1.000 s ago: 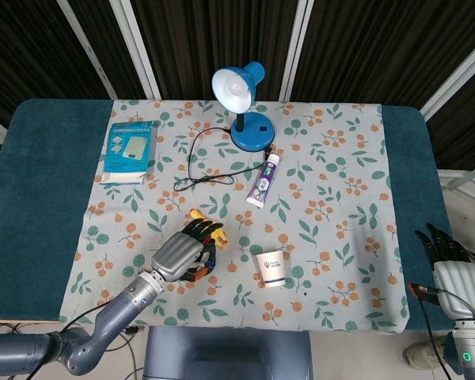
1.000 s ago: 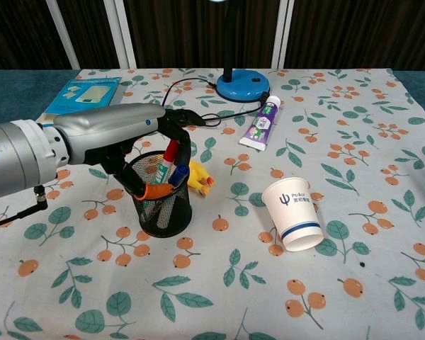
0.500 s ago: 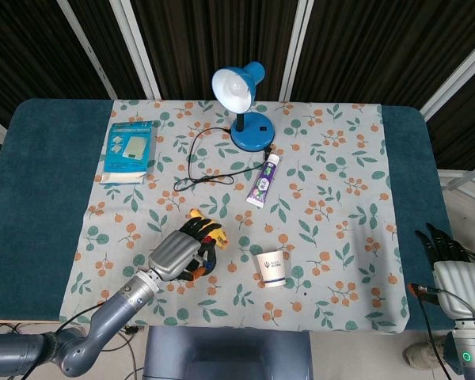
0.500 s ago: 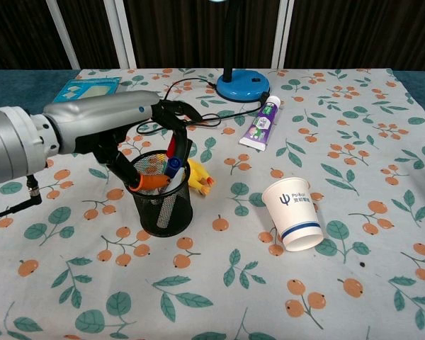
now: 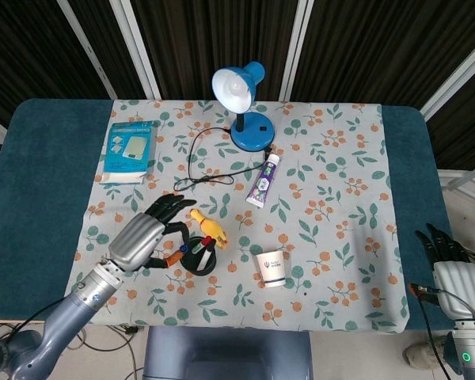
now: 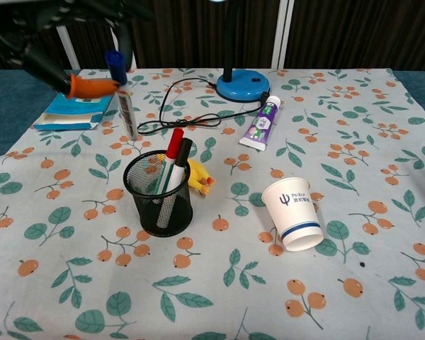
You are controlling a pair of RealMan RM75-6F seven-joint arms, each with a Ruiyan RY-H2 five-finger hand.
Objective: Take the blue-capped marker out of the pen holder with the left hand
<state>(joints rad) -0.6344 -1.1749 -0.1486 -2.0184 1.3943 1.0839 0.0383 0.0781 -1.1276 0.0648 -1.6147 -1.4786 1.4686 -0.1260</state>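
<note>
Blue-capped marker (image 6: 120,92) pinched upright in left hand (image 5: 146,233) fingers (image 6: 88,86), lifted clear above-left of mesh pen holder (image 6: 158,205). Red-capped marker (image 6: 171,152) and black-capped marker (image 6: 180,157) standing inside holder. Right hand (image 5: 450,265) far right of holder, fingers spread, holding nothing.

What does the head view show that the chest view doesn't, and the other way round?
Only the head view shows the lamp's shade, the right hand off the table's right edge, and the left hand with its forearm.

Only the chest view clearly shows the blue-capped marker lifted clear of the pen holder, pinched at its cap end, and the red and black markers left inside.

Both show the paper cup, toothpaste tube, yellow toy and blue box.
</note>
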